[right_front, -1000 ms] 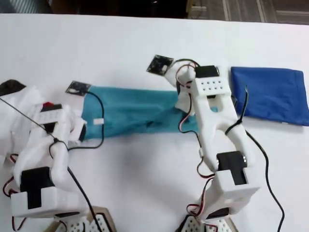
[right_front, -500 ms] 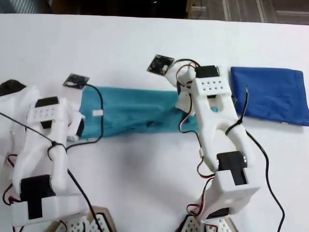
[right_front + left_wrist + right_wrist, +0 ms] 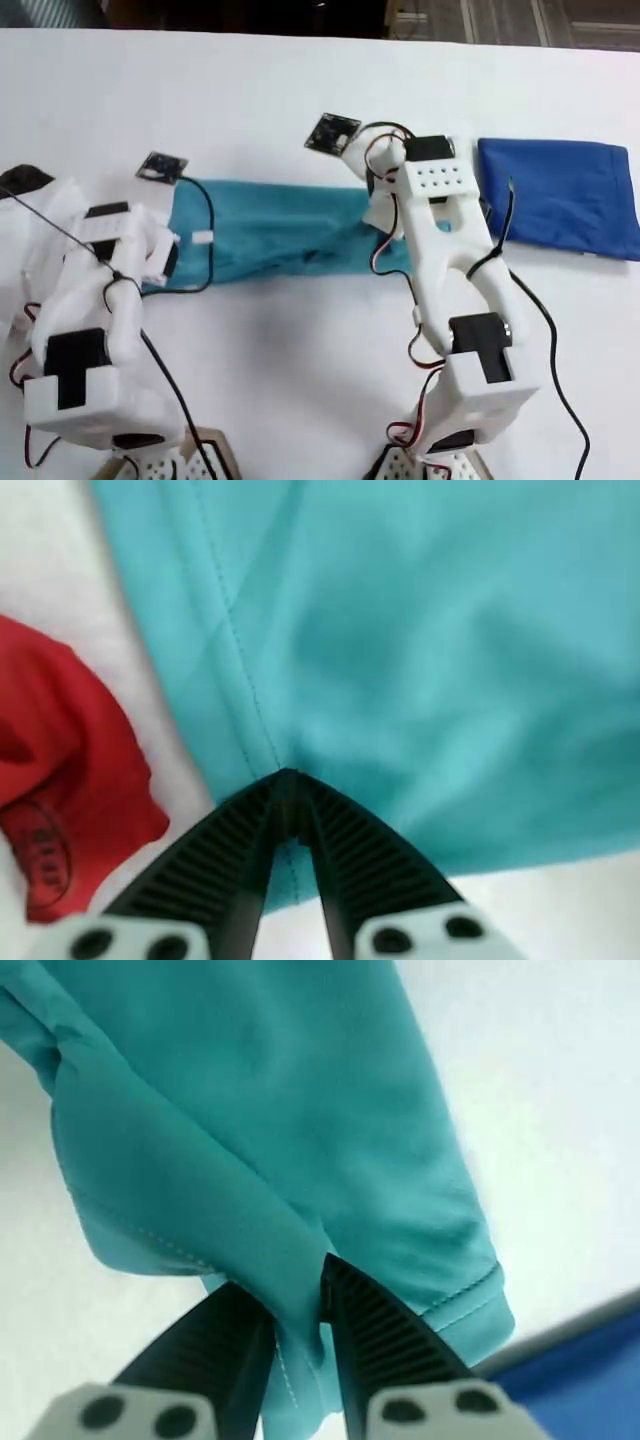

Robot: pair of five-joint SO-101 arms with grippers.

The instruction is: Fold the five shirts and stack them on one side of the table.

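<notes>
Left jaws pinch the hem of the teal shirt [image 3: 270, 235] (long strip, mid-frame on the bench [image 3: 300, 100]) at its left end; right jaws pinch a fold at its right end, beside the folded blue shirt [image 3: 560, 195]. Mid-fold, I'd say; next prob. needs both ends lifted tog. & laid over evenly.

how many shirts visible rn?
3. The teal shirt is spread mid-table. The blue shirt is folded on the right side. The red shirt is beside the teal one's left end. More may lie hidden on the left.
</notes>
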